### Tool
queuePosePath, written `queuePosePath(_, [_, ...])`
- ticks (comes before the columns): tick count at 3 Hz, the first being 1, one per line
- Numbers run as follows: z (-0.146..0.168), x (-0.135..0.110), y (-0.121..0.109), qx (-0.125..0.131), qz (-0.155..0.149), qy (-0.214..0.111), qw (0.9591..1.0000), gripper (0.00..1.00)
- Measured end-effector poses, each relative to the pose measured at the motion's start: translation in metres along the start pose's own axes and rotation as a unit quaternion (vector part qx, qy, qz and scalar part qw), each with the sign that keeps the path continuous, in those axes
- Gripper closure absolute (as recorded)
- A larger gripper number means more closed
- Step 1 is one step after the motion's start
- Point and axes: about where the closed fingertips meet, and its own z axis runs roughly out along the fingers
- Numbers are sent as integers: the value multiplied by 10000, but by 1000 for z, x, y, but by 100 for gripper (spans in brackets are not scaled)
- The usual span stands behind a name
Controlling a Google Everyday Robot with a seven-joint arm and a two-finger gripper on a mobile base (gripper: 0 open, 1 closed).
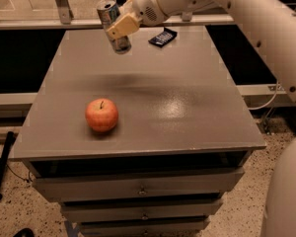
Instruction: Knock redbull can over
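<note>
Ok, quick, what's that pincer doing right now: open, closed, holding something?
Pincer: against the tilted redbull can at the table's far end; closed.

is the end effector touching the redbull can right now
Touching. The camera view shows the end effector lying right across the side of the tilted can, with no gap between them, over the table's far end.

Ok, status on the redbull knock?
End effector at far side of table, against the redbull can. Can tilted, not down yet. Apple and dark packet clear of it.
</note>
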Motion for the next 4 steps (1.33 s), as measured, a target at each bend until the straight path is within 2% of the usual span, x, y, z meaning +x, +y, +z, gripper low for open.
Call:
queuePosePath(1, [-5,30,21,-504,-39,803,9955,100])
queuePosePath(2, [13,52,44,-1252,-189,1357,9826,100])
queuePosePath(3, [46,68,72,-2096,-512,1907,9577,82])
queuePosePath(4, [77,76,97,-2716,-903,2379,9282,59])
